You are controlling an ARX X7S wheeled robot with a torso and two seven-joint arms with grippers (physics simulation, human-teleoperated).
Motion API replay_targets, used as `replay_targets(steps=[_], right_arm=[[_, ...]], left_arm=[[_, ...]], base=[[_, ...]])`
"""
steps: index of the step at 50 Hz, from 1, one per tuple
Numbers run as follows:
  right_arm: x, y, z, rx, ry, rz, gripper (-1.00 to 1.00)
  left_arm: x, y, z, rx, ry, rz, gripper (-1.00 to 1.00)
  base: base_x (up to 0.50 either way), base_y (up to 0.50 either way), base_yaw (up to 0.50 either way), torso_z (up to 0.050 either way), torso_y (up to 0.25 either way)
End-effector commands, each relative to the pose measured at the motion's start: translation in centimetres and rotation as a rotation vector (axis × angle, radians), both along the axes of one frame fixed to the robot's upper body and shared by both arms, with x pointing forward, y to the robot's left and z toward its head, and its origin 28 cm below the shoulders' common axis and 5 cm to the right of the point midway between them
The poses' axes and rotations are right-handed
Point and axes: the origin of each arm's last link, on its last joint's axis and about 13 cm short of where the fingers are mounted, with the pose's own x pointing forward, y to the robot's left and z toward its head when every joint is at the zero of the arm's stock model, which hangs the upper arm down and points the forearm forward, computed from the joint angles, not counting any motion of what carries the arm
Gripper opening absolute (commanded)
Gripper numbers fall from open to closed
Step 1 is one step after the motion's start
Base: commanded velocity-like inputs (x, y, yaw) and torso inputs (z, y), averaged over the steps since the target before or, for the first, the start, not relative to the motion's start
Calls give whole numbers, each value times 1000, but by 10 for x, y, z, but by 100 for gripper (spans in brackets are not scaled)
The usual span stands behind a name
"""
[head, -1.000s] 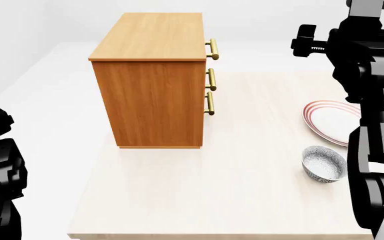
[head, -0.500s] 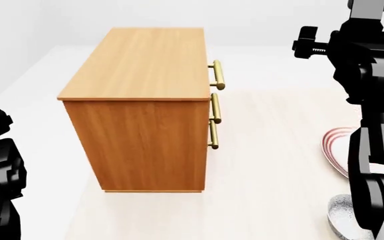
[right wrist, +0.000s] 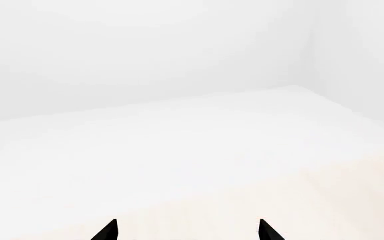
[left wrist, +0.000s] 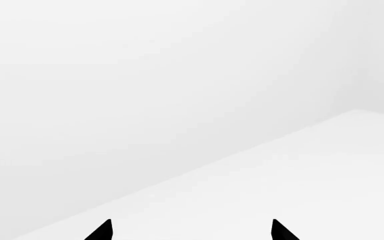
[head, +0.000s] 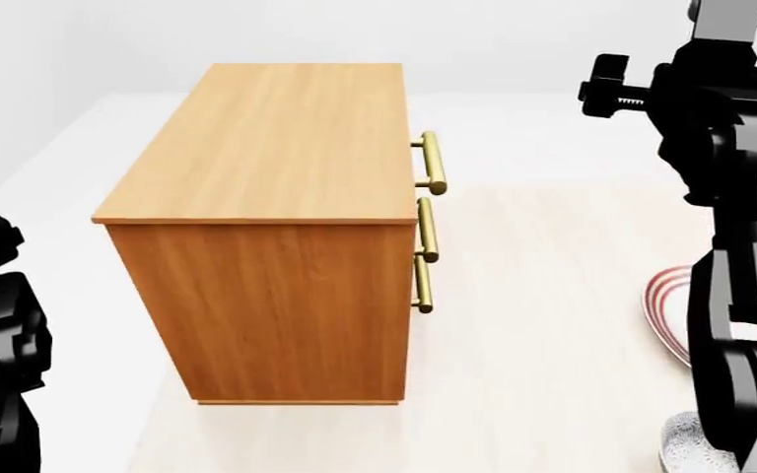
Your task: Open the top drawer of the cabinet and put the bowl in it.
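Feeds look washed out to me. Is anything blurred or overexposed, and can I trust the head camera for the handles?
Head view: sharp, evenly lit, no glare; the cabinet and the top drawer handle read clearly, but the bowl is mostly hidden behind the right arm. Left wrist view: near-blank white, only the left gripper tips showing. Right wrist view: equally pale, right gripper tips apart, faint table edge.

Both arms are glossy black and blocky.

pale table [head: 536, 296], cabinet [head: 280, 246], plate [head: 668, 310], bowl [head: 689, 445]
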Motion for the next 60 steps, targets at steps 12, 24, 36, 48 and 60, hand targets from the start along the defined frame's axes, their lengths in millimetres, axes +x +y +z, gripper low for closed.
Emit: replay_targets(steps=[12, 24, 36, 48, 60], right_arm=[[8, 21, -18, 505, -35, 227, 100], [10, 45, -57, 686, -62, 354, 100], [12, 57, -74, 884, -73, 375, 100], [11, 66, -77, 994, -105, 391, 100], [6, 76, -80, 1091, -80, 444, 100]], left_arm=[[0, -1, -1, -3, 3, -5, 100], [0, -1, -1, -1, 1, -2, 100], [-1, 0, -2, -1, 1, 2, 100], [-1, 0, -3, 0, 4, 4, 100], [-2, 1, -4, 0, 6, 8, 100]], base=[[0, 0, 0, 0, 0], [0, 0, 0, 0, 0], [0, 0, 0, 0, 0], [0, 0, 0, 0, 0], [0, 0, 0, 0, 0]])
